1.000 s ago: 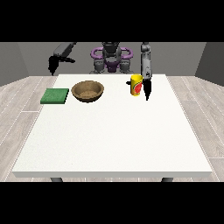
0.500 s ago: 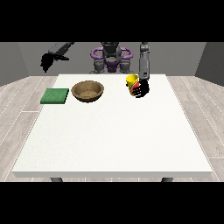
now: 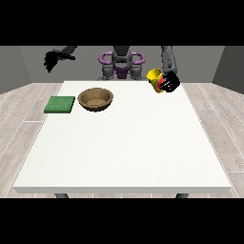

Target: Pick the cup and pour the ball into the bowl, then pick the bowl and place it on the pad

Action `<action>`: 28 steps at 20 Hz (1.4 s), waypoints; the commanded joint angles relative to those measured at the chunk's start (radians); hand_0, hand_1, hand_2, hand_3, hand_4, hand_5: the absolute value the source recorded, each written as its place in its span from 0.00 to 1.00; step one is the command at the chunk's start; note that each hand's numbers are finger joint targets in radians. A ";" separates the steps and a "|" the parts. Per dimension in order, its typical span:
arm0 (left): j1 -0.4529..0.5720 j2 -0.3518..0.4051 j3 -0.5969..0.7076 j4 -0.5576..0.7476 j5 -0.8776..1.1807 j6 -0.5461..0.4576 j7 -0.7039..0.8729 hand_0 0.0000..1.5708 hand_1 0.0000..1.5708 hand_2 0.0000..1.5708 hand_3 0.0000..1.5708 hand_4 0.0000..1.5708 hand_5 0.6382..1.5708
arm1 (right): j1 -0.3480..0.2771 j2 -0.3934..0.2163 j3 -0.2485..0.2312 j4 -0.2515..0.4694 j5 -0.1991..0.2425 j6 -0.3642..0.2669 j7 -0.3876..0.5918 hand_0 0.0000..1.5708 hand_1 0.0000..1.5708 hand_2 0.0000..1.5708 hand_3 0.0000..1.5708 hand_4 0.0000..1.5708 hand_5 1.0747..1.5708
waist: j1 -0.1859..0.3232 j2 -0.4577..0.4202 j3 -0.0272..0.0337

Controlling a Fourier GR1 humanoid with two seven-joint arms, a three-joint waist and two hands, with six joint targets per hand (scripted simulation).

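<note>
While lifted in hand (image 3: 170, 82), cup (image 3: 155, 77); bowl (image 3: 96, 99) beside pad (image 3: 60, 105)

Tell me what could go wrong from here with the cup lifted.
The cup is already tilted in the hand at the view's right, well to the side of the bowl, so its contents could spill onto the table on the way. The pour may also overshoot the shallow bowl.

The lower part of the yellow cup (image 3: 155, 79) is covered by the hand at the view's right (image 3: 169, 82). The ball cannot be made out. Finger positions of the hand at the view's left (image 3: 51, 60) cannot be resolved.
</note>
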 commanded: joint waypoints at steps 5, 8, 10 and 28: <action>-0.180 0.107 -0.110 -0.026 -0.207 0.045 0.324 0.95 0.95 1.00 1.00 1.00 0.68 | -0.005 -0.014 -0.020 0.114 0.005 0.041 -0.085 0.00 0.00 0.00 0.00 0.00 1.00 | 0.007 0.001 -0.0027; -0.203 0.014 -0.186 -0.067 -0.273 0.026 0.469 0.95 0.95 1.00 1.00 1.00 0.68 | -0.020 -0.059 -0.053 0.183 -0.019 0.070 -0.055 0.00 0.00 0.00 0.00 0.00 0.99 | 0.037 -0.055 -0.0029; -0.193 0.022 -0.166 -0.077 -0.291 0.058 0.458 0.95 0.95 1.00 1.00 1.00 0.68 | -0.005 -0.031 -0.035 0.160 -0.005 0.070 -0.106 0.00 0.00 0.00 0.00 0.00 0.99 | 0.011 -0.023 -0.0037; -0.485 -0.161 -0.662 0.035 -1.011 -0.046 0.995 0.94 0.94 1.00 1.00 1.00 0.61 | -0.081 -0.074 -0.036 0.247 -0.008 0.110 -0.084 0.00 0.00 0.00 0.00 0.00 1.00 | -0.042 -0.065 -0.0015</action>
